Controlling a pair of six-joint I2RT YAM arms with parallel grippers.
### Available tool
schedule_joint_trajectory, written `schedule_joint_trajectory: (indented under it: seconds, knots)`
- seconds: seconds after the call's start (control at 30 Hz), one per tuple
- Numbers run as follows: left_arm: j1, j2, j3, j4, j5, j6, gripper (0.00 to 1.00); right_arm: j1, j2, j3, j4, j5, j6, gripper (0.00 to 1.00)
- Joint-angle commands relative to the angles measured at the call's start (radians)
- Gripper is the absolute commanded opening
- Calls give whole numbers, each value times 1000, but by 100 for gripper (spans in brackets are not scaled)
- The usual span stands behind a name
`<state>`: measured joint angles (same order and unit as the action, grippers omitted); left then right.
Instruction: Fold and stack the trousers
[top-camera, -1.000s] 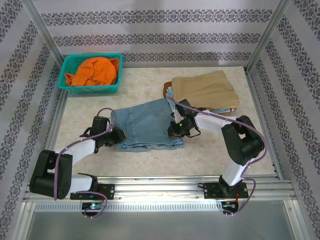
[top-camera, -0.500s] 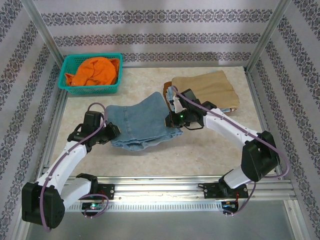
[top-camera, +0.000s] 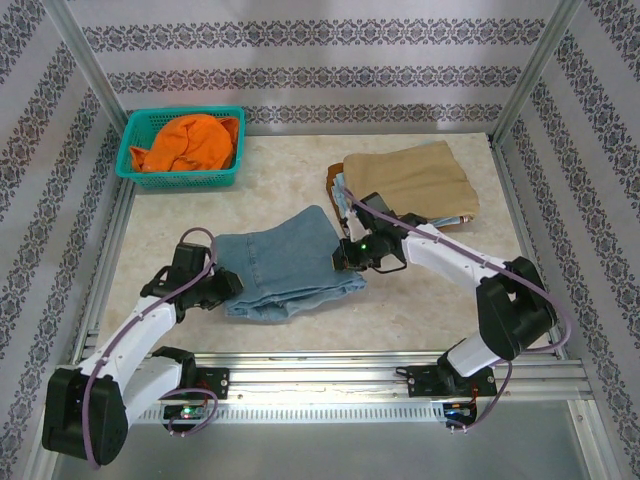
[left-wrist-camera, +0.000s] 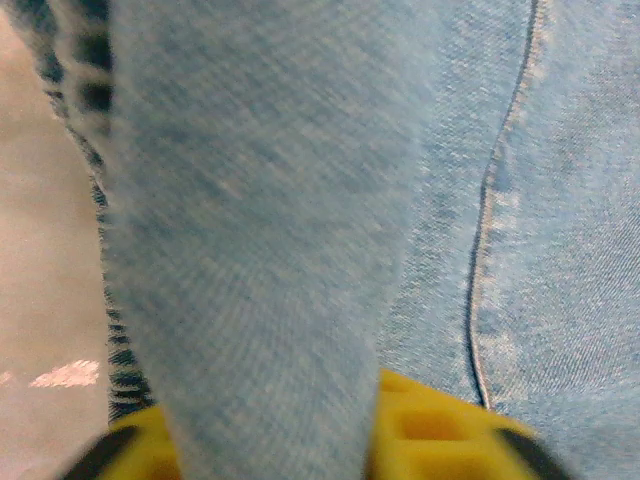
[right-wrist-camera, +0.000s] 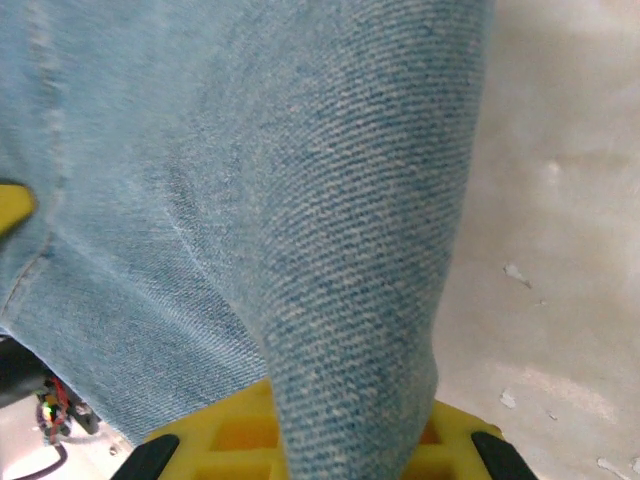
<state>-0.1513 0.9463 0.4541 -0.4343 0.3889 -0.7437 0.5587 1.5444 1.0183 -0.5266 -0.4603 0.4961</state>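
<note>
We are late in the folding step: the faded light-blue denim jeans (top-camera: 285, 258) are held up as a folded bundle over the middle of the pale worktop (top-camera: 430, 300), between our two arms. Our right end effector (top-camera: 350, 256) is clamped tight on the bundle's right edge. Our left end effector (top-camera: 226, 287) sits at its left edge with denim draped over a finger, and we cannot tell how wide it stands. Next, we judge, the bundle needs carrying onto the folded tan khaki trousers (top-camera: 410, 178).

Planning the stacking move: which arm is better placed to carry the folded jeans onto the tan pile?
Right, probably. The right claw grips the jeans' edge nearest the tan pile; the left claw sits at the far edge, its grip unclear.
</note>
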Motion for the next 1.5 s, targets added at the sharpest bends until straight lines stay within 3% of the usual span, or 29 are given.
schedule_joint_trajectory:
  seconds: [0.0, 0.07, 0.17, 0.37, 0.5, 0.7, 0.83, 0.97, 1.03, 1.13, 1.33, 1.47]
  knots:
    - [6, -12, -20, -42, -120, -11, 70, -26, 7, -30, 39, 64, 7, 0]
    - [6, -11, -27, -48, -159, -6, 92, -26, 9, -35, 43, 65, 3, 0]
    - [8, 29, -47, 10, -182, 0, 95, -28, 11, -39, 46, 67, 1, 0]
    - [7, 221, -92, 283, -90, -4, 77, -29, 18, -40, 55, 58, 1, 0]
    - [8, 254, -94, 385, -83, 17, 70, -30, 19, -52, 60, 53, -1, 0]
    - [-15, 317, -98, 560, 37, -13, 50, -29, 32, -53, 69, 48, 1, 0]
    - [-52, 315, -106, 572, 26, -13, 50, -29, 44, -46, 78, 44, 4, 0]
    - [-62, 330, -138, 622, 43, -13, 21, -28, 61, -32, 80, 39, 8, 0]
    - [-62, 327, -137, 619, 58, -10, 0, -28, 59, -22, 75, 38, 9, 0]
    - [-63, 271, -88, 529, 72, 14, 0, -29, 29, -4, 48, 58, 9, 0]
    - [-63, 40, 96, 236, -11, 25, 0, -31, -96, 83, -47, 123, 1, 0]
    - [-63, 47, 220, 154, 5, 45, 0, -33, -128, 173, -121, 160, -22, 0]
